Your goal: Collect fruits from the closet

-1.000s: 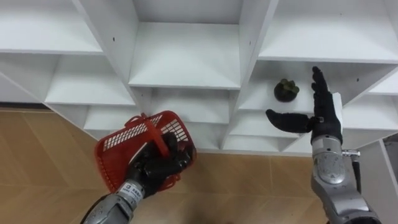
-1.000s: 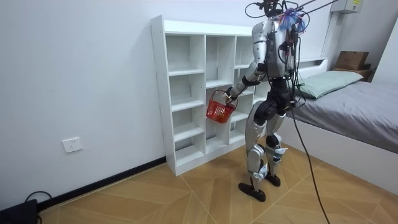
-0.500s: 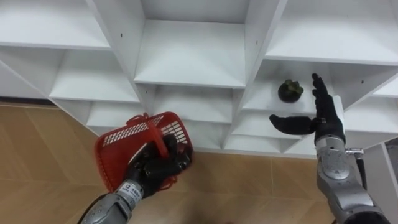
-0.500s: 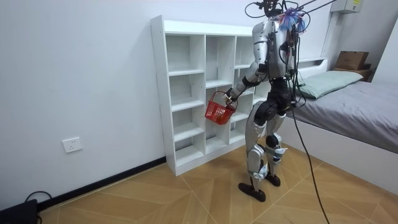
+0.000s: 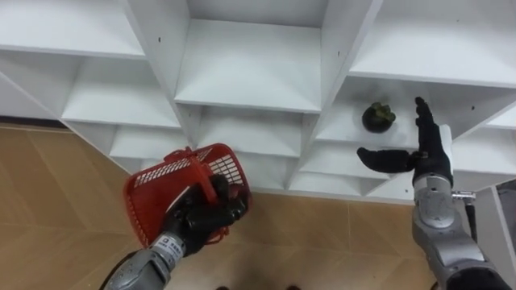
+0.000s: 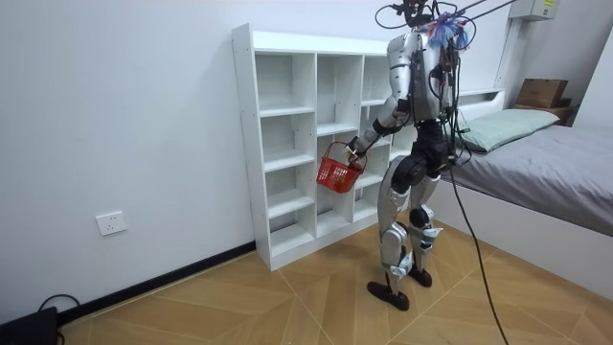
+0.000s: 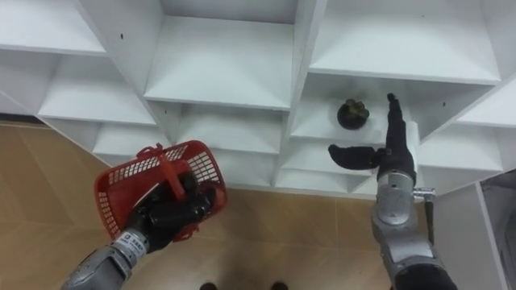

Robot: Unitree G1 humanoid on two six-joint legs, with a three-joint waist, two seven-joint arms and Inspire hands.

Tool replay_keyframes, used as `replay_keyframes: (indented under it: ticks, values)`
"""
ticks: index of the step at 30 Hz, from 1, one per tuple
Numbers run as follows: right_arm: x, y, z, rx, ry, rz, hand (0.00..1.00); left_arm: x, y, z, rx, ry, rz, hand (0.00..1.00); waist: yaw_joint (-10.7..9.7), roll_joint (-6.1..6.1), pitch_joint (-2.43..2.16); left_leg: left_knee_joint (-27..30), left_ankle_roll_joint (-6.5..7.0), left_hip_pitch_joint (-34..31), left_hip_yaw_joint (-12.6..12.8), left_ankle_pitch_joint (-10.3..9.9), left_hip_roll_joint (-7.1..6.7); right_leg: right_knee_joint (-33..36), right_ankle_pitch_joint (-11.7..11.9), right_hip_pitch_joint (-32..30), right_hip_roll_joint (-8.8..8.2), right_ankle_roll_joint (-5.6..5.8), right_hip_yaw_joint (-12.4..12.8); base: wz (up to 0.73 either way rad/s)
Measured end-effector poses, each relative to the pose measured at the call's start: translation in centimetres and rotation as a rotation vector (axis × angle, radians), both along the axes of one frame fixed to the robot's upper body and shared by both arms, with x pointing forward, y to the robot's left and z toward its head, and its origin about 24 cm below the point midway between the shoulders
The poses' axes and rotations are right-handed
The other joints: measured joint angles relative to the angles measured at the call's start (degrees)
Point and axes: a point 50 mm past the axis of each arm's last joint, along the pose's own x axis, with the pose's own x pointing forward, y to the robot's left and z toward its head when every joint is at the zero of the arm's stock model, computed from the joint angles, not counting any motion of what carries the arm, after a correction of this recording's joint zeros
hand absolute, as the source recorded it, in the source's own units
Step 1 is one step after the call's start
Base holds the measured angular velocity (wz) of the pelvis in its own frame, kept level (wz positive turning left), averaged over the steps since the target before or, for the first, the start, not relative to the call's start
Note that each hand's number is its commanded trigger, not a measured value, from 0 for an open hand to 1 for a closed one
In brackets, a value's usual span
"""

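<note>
A small dark fruit with a leafy top (image 5: 378, 117) (image 7: 352, 113) lies on a shelf in the right column of the white closet (image 5: 250, 68). My right hand (image 5: 419, 153) (image 7: 385, 151) is open, fingers straight and thumb spread, just right of and a little below the fruit, apart from it. My left hand (image 5: 205, 216) (image 7: 172, 211) is shut on the handle of a red plastic basket (image 5: 157, 187) (image 7: 129, 183), held low in front of the closet's lower shelves. In the room view I stand facing the closet (image 6: 316, 134), with the basket (image 6: 337, 172) hanging at my side.
The closet's other shelves in view hold nothing. Wooden floor (image 5: 48, 193) lies below. In the room view a bed (image 6: 546, 163) stands at the right, close behind me, and a wall socket (image 6: 112, 223) sits at the left.
The view has shifted slightly. My right hand has edged down beside the fruit. The basket stays in my left hand.
</note>
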Motion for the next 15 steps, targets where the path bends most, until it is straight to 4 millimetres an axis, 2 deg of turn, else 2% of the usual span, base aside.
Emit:
replay_keyframes:
  ticks: [7, 15]
  values:
    - [1.3, -0.5, 1.3, -0.025, -0.024, -0.002, 0.0, 0.0, 0.0, -0.2, 0.004, 0.014, 0.004, 1.0, 0.2, 0.04, -0.02, 0.0, 0.0, -0.1, -0.1, 0.0, 0.04, 0.0, 0.0, 0.1, -0.02, -0.02, -0.4, 0.0]
    - [1.4, -0.5, 1.4, -0.029, -0.025, 0.0, 0.0, -0.1, 0.1, -0.3, 0.008, 0.023, 0.007, 1.0, 0.3, 0.07, -0.02, 0.4, -0.01, -0.2, -0.2, 0.0, 0.1, 0.2, 0.0, 0.1, -0.11, -0.04, -0.8, 0.0]
